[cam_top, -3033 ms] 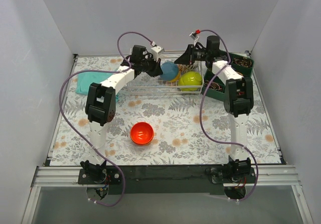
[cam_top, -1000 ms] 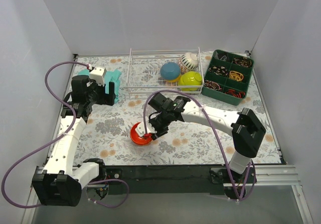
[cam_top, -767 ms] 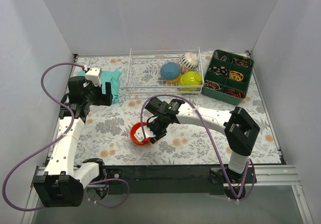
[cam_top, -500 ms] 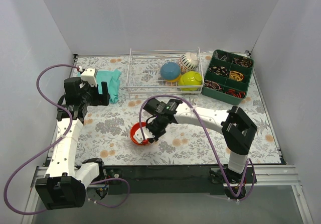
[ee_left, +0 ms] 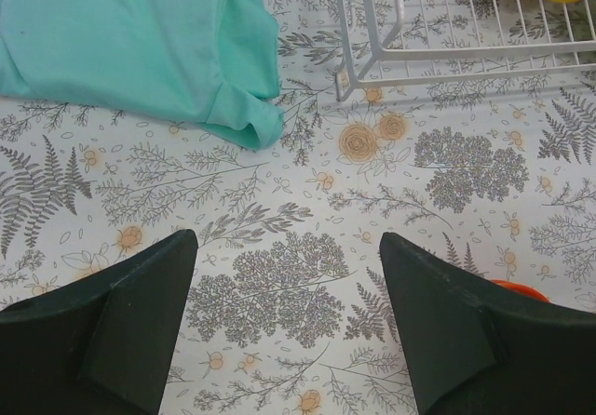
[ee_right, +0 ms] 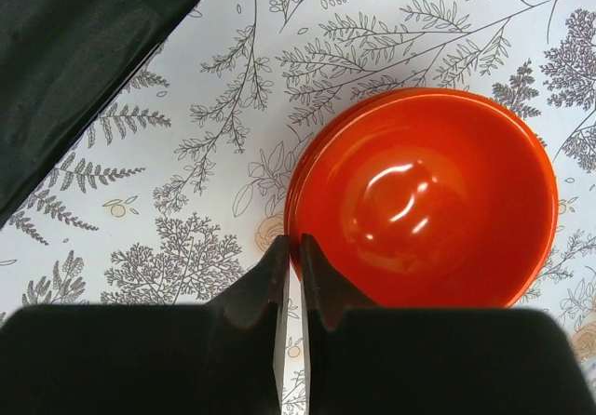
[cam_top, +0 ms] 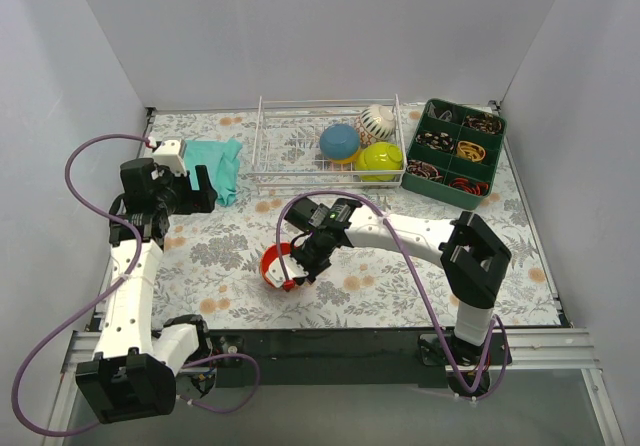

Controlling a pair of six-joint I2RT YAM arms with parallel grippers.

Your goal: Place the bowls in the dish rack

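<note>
The red-orange bowl [cam_top: 274, 269] [ee_right: 424, 201] sits on the floral mat near the front. My right gripper [cam_top: 294, 270] [ee_right: 298, 246] is shut on its right rim, one finger inside and one outside. The white wire dish rack [cam_top: 290, 156] [ee_left: 438, 52] stands at the back and holds a blue bowl [cam_top: 339, 142], a lime-green bowl [cam_top: 380, 160] and a white patterned bowl [cam_top: 377, 119]. My left gripper [cam_top: 197, 188] [ee_left: 287, 243] hangs open over bare mat at the left, holding nothing. A sliver of the red-orange bowl [ee_left: 518, 288] shows past its right finger.
A teal cloth [cam_top: 216, 164] [ee_left: 121, 43] lies left of the rack. A dark green compartment tray [cam_top: 455, 153] of small items stands at the back right. White walls close in three sides, and the mat ends at a metal rail in front.
My right gripper has closed on the red-orange bowl's rim and left it where it was. The left arm has drawn back to the left, away from the rack.
</note>
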